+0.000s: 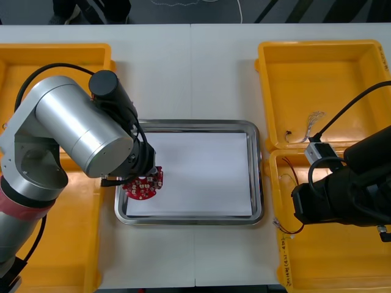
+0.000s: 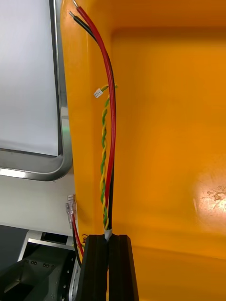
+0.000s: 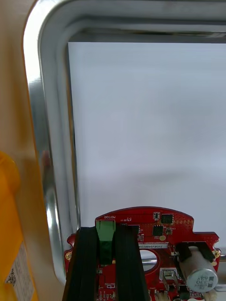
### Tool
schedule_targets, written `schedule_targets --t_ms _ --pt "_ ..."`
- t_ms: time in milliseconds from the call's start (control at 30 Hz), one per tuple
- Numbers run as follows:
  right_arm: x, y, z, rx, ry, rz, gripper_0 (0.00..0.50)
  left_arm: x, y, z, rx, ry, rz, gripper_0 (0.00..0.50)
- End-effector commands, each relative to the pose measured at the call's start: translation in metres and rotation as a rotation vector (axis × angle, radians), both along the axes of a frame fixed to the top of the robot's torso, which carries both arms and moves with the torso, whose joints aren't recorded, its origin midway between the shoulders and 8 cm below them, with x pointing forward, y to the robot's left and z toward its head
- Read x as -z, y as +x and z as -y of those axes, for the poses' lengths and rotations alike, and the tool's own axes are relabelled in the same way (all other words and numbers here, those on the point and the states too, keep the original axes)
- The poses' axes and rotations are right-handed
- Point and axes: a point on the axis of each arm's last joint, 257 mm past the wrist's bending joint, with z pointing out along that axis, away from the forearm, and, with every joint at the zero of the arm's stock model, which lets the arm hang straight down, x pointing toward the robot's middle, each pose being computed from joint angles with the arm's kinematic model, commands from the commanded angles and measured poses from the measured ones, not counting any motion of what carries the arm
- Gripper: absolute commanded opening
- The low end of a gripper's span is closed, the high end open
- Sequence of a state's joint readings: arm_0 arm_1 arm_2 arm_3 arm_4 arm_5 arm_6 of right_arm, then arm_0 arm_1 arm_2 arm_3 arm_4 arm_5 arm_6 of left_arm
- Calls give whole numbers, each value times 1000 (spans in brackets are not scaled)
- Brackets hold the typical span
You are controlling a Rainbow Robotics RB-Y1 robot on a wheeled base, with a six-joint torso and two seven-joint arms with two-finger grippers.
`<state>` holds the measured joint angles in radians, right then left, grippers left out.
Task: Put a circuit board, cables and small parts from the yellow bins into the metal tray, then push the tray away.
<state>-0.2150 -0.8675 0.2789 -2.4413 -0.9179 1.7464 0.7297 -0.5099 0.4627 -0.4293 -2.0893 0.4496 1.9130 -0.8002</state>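
Note:
A round red circuit board point(image 1: 144, 185) is at the near left corner of the metal tray point(image 1: 189, 124), which is white inside. My left gripper point(image 3: 106, 244) is shut on the board's green connector point(image 3: 105, 231); I cannot tell whether the board point(image 3: 160, 235) rests on the tray floor. In the front view the left gripper point(image 1: 144, 172) sits under its silver wrist. My right gripper point(image 2: 109, 241) is above the near right yellow bin point(image 2: 169, 141), shut on a bundle of cables: red and black point(image 2: 111, 94) and twisted yellow and green point(image 2: 104, 155). The cables point(image 1: 292, 172) run along the bin wall beside the tray.
Two yellow bins point(image 1: 55, 58) point(image 1: 73, 250) stand on the left, partly under the left arm. The far right bin point(image 1: 324, 73) holds a thin pale cable point(image 1: 314, 124). The tray rim point(image 2: 59, 94) lies close beside the right bin's wall. A clear plug point(image 2: 70, 207) hangs outside that wall.

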Motion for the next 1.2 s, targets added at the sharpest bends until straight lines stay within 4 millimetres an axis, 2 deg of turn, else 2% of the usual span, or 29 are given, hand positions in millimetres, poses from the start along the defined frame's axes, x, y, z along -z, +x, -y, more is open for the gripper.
schedule_targets --t_ms 33,467,800,1200 --pt "-5 3 8 -32 -49 24 0 -8 4 25 136 35 20 15" --pt "-5 4 10 -31 -55 30 0 22 -3 22 196 102 -40 15" --pt "-6 6 10 -32 -57 34 0 32 0 30 242 77 -13 14" --pt "-5 5 11 -38 -60 35 0 47 -3 29 249 76 -5 14"
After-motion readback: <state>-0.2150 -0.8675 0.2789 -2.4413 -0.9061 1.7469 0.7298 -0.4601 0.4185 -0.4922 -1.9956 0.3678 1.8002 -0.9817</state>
